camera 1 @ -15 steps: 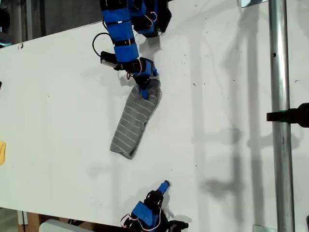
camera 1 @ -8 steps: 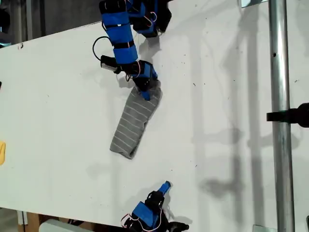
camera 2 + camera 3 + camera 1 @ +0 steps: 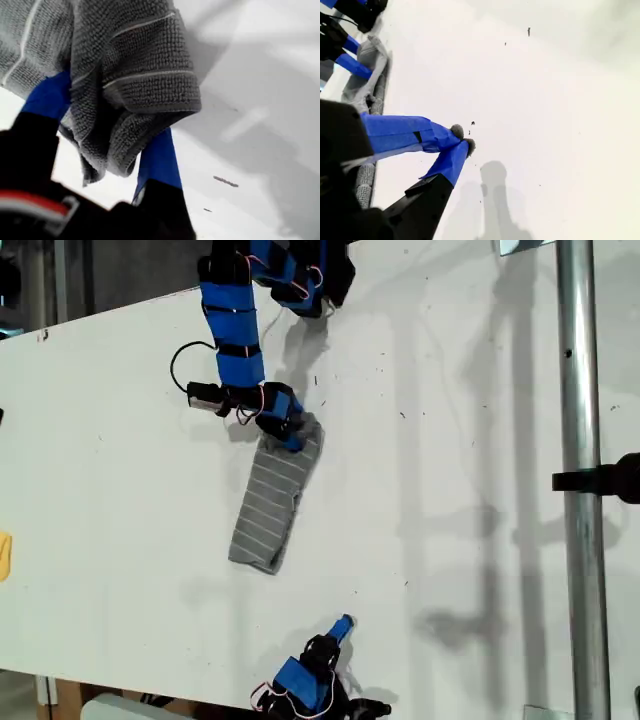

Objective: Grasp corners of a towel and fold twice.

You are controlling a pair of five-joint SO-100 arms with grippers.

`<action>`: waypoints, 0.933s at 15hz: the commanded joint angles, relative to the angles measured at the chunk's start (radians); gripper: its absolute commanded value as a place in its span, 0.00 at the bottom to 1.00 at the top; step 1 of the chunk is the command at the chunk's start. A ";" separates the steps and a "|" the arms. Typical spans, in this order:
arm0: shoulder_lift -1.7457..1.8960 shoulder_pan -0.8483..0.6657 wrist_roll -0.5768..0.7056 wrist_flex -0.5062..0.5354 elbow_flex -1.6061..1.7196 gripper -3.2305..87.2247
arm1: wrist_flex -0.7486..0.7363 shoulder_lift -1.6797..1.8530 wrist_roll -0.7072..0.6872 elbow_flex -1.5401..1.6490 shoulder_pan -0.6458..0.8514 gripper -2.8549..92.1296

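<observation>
While idle at the exterior view's lower edge, my second gripper (image 3: 340, 625) has its jaws pressed together on nothing. Beyond it, mid-table (image 3: 480, 390): the towel (image 3: 272, 502), folded into a narrow strip. Farthest: my first gripper (image 3: 292, 439), clamped on the strip's far end corners (image 3: 150, 85). Advice: carry that end low and straight over the near end, keeping the edges aligned.

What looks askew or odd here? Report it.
The towel lies as a narrow folded strip, slanted on the white table. Its upper end is bunched and pinched in my first tool. My second tool is shut on nothing, with gray lint on its tips. Nothing is spilled or damaged.
</observation>
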 commanded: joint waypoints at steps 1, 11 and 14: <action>0.008 0.014 0.009 0.009 -0.018 0.01 | 0.060 -0.110 -0.054 -0.179 0.049 0.04; 0.008 -0.018 0.046 -0.003 -0.023 0.01 | 0.844 0.607 0.149 -0.040 -0.207 0.03; 0.008 0.015 0.012 0.008 -0.029 0.01 | 1.008 0.581 0.133 -0.296 -0.204 0.03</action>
